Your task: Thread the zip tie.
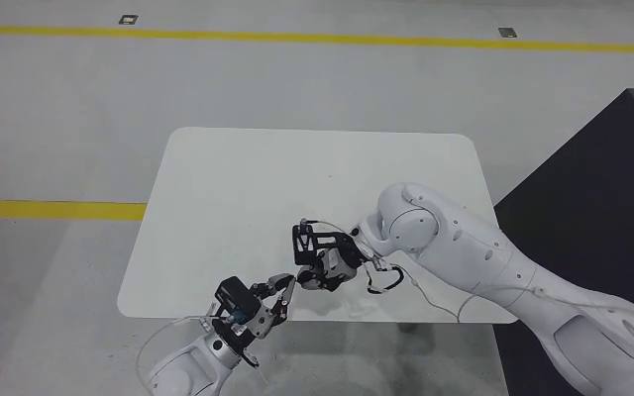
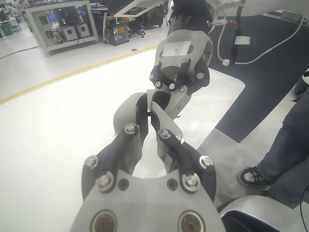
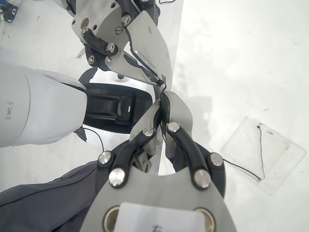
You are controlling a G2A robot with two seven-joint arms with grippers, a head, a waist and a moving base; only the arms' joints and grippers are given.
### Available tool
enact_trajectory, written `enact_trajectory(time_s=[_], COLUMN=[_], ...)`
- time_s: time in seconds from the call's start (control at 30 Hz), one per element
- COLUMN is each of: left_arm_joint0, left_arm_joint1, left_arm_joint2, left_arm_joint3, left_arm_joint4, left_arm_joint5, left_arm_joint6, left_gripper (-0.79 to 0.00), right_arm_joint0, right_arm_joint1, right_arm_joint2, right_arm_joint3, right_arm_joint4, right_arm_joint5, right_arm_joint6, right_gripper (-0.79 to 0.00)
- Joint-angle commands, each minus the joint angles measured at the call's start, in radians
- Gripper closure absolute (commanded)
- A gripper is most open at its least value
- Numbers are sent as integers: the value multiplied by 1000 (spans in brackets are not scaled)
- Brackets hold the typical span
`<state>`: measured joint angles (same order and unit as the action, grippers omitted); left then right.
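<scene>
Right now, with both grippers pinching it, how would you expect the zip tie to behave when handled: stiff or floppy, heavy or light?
Probably bendy: the zip tie looks thread-thin between the left gripper and right gripper, and a spare tie on the clear tray lies curved. Likely very light, and apt to slip, given how little of it is gripped.

The right gripper [image 3: 163, 98] has its fingers pressed together on a thin black zip tie [image 3: 165, 88]. The tie's short visible length curves from the right gripper's tips to the left gripper [image 3: 160, 81], which sits just beyond, almost tip to tip with it, fingers likewise pinched on the tie. The right gripper hangs at the edge of the white table [image 3: 241, 49]. Well off to one side of it, a clear flat tray [image 3: 286, 152] lies on the table holding spare black ties [image 3: 261, 143].
</scene>
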<state>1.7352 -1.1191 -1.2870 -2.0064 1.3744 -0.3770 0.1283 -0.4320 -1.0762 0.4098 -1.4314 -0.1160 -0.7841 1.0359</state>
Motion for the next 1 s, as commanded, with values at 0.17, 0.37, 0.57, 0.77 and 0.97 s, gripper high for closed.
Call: enact_trajectory(time_s=[0.17, 0.37, 0.57, 0.77, 0.97], left_arm_joint0=[11, 18, 7, 7, 7], left_arm_joint1=[1, 0, 0, 0, 0], left_arm_joint2=[-29, -68, -79, -79, -79], left_arm_joint3=[-5, 26, 47, 47, 47], left_arm_joint4=[-61, -238, -312, -312, -312], left_arm_joint5=[0, -41, -50, -50, -50], left_arm_joint6=[42, 59, 17, 17, 17], left_gripper=[-785, -785, -785, -785, -785], right_arm_joint0=[-6, -26, -49, -64, -196], right_arm_joint1=[9, 38, 53, 62, 131], right_arm_joint2=[28, 98, 133, 160, 304], right_arm_joint3=[13, -63, -95, -270, -476], right_arm_joint4=[-3, -112, -155, -396, -584], right_arm_joint5=[-2, -6, 0, -38, -228], right_arm_joint6=[-4, -41, -75, -122, -389], right_gripper=[0, 0, 0, 0, 0])
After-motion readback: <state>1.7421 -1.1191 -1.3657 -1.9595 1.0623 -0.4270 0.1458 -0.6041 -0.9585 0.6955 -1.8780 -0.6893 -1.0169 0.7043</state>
